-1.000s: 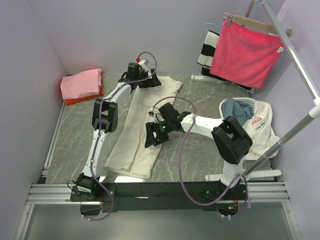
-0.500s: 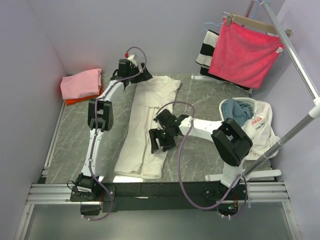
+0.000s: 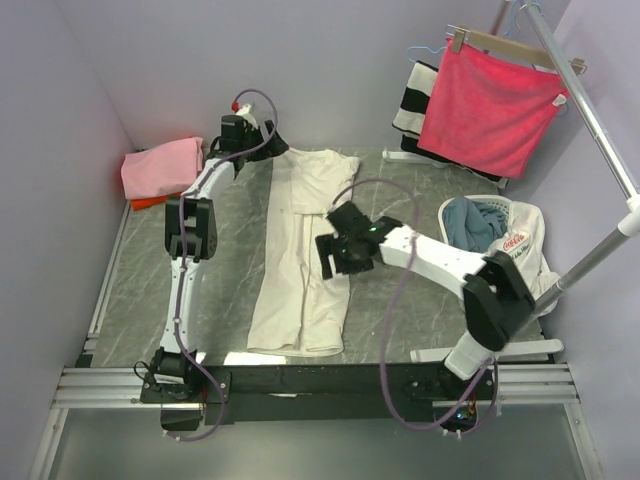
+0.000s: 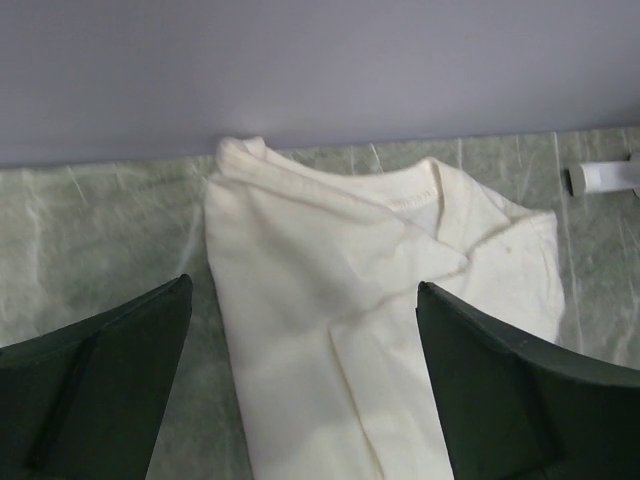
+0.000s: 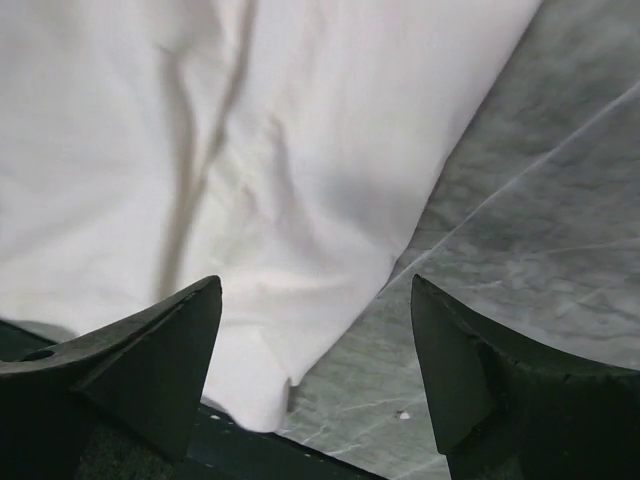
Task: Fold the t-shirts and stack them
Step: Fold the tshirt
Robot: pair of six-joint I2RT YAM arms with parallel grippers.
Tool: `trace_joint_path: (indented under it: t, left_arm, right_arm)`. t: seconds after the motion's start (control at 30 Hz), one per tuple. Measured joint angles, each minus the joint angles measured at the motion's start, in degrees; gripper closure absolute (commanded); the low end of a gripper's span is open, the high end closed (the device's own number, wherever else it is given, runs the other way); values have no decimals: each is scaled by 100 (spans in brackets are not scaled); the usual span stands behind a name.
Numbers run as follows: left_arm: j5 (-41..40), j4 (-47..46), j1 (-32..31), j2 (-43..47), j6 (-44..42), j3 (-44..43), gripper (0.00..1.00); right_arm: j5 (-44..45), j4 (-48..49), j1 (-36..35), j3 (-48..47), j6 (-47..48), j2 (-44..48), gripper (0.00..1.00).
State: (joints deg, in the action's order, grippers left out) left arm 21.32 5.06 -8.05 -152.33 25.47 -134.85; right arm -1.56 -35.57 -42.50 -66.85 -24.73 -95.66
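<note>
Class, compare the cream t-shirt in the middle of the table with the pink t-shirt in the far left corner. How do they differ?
The cream t-shirt is a long narrow strip; the pink t-shirt is a small compact rectangle. The cream one lies straight on the table; the pink one rests on an orange-red shirt. Both are plain, with no print showing.

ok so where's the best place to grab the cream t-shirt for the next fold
The cream t-shirt lies flat as a long narrow strip, so probably pinch its collar end at both corners, coming down from above, and fold toward the hem.
</note>
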Motion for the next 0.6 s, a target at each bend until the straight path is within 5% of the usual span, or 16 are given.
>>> trace_joint_path:
  t: [0.1,0.27,0.4,0.6]
  left_arm:
    - [-63,70,-46,551,-31,662,1]
    - [-350,-81,-149,2575,87,3171,1]
    - [-861,-149,-426,4575,238,5337,0]
    - [-1425,-50,-1259,6330,616,7270,0]
  right_arm:
    - [-35,76,181,-17,44,710,19]
    - [-195,181,221,138,131,1189,21]
    - [-426,258,26,933,111,1528,21]
    - [-798,271,-315,1967,-323,2184,23]
